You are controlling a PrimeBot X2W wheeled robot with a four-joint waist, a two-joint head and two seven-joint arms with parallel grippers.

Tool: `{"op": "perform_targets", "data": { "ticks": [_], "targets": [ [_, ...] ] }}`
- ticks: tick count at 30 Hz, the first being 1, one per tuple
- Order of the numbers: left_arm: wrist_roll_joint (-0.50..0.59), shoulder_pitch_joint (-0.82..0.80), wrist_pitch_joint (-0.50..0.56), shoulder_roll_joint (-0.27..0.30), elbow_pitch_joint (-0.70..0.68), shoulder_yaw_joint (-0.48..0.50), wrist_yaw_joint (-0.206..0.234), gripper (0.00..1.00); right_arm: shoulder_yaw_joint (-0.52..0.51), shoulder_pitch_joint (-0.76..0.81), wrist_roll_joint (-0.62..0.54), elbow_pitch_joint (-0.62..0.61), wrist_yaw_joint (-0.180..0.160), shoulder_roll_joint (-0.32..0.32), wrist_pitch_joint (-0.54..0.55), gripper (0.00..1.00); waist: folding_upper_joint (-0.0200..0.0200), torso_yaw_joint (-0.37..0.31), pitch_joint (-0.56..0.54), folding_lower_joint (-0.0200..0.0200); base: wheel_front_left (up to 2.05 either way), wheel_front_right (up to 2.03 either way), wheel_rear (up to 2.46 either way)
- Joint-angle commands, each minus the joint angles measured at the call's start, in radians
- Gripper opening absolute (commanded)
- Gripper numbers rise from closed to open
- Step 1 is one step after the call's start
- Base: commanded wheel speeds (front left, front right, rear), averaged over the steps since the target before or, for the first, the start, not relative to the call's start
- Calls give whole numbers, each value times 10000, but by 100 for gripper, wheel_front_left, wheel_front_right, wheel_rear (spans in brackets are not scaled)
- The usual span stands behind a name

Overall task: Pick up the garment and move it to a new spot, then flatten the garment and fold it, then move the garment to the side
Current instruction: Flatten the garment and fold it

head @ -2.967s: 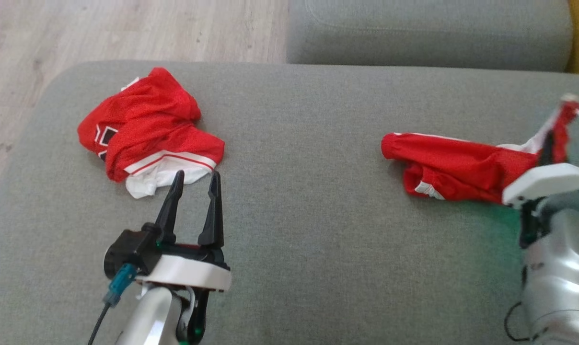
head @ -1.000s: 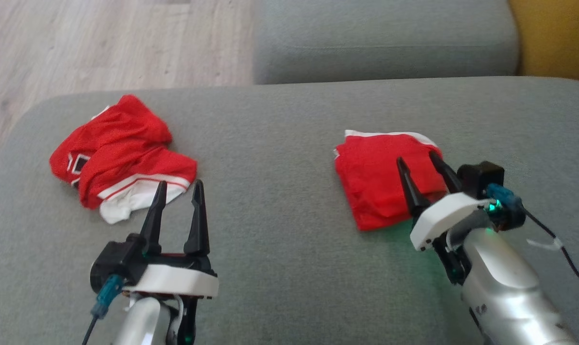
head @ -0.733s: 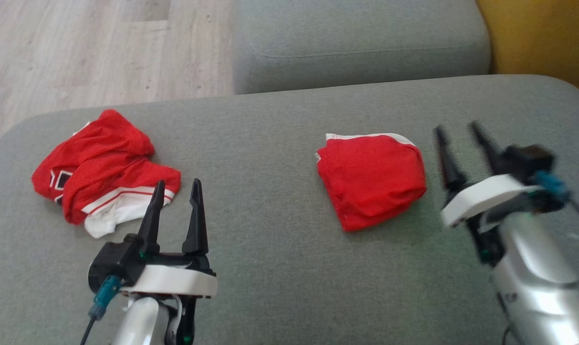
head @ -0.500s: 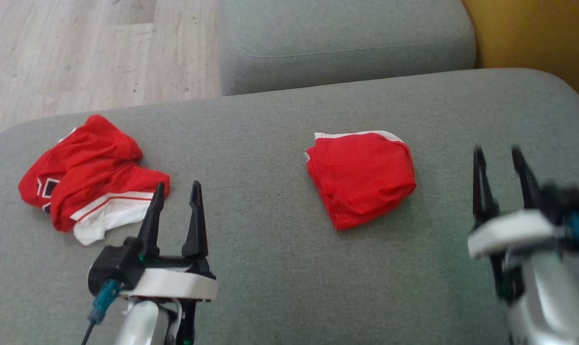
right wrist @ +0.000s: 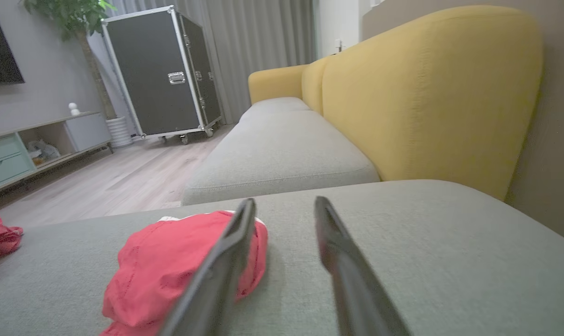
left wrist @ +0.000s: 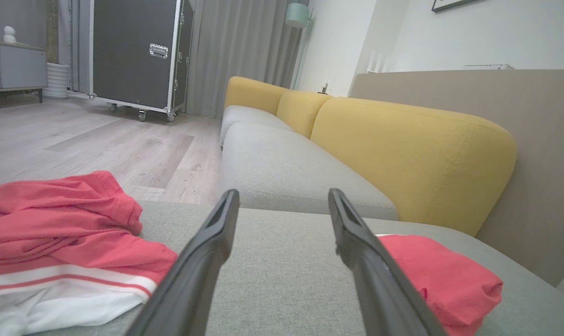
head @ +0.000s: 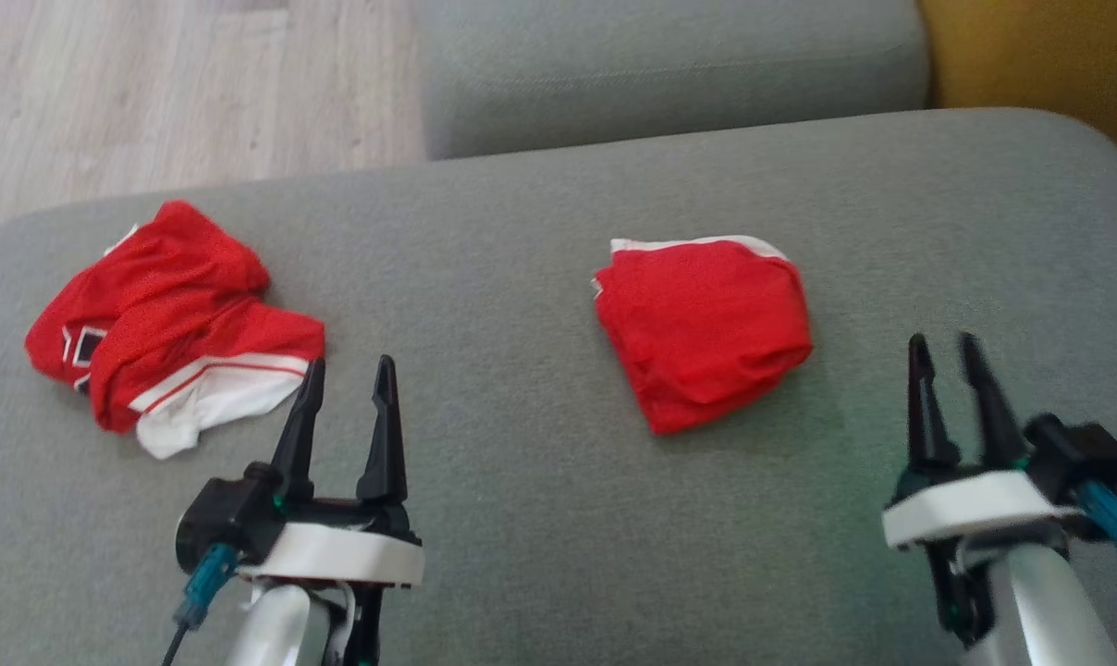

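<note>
- Now the folded red garment (head: 704, 333) lies on the grey sofa seat (head: 521, 518), right of the middle in the head view, as a compact packet with a white-trimmed edge showing along its far side.
- Nothing touches it: neither gripper is in contact with the cloth.
- The right gripper (head: 942, 340) hovers over the seat to the near right of the folded garment, apart from it, its two dark fingers standing apart with bare cushion between them and holding nothing.
- In the right wrist view the folded garment sits to the left of the gripper's own fingers, partly behind the left one.
- The left gripper (head: 350, 363) hangs at the lower left of the head view, fingers spread wide and empty, pointing away from the robot.
- A second, crumpled red garment (head: 165, 319) with white and red striped trim and a black-and-white patch lies at the seat's far left, just beside the left gripper's fingertips and well apart from the folded one.
- Beyond the seat is another grey cushion (head: 669, 65), with a yellow backrest (left wrist: 403, 149) on the right and pale wood floor (head: 152, 83) on the left.
- A black wheeled flight case (left wrist: 132, 51) stands farther back by the grey curtains.
</note>
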Motion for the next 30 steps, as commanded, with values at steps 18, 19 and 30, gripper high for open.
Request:
{"op": "perform_targets", "data": {
  "ticks": [18, 19, 30],
  "targets": [
    [79, -1449, -65, 39, -132, -173, -146, 100, -717, -4044, -1759, 5579, 39, -69, 591, 0, 0, 2097, 1654, 1, 0, 0, 0],
    [79, -1450, -65, 39, -128, -163, -148, 100, -878, -4107, -1868, 5935, 39, -64, 675, 0, 0, 2111, 1653, 1, 0, 0, 0],
    [38, -1351, -65, 39, -74, -174, -95, 100, -534, -4924, -1850, 7090, 39, -21, -4, 0, 0, 1845, 1244, 1, 0, 0, 0]
  ]
}}
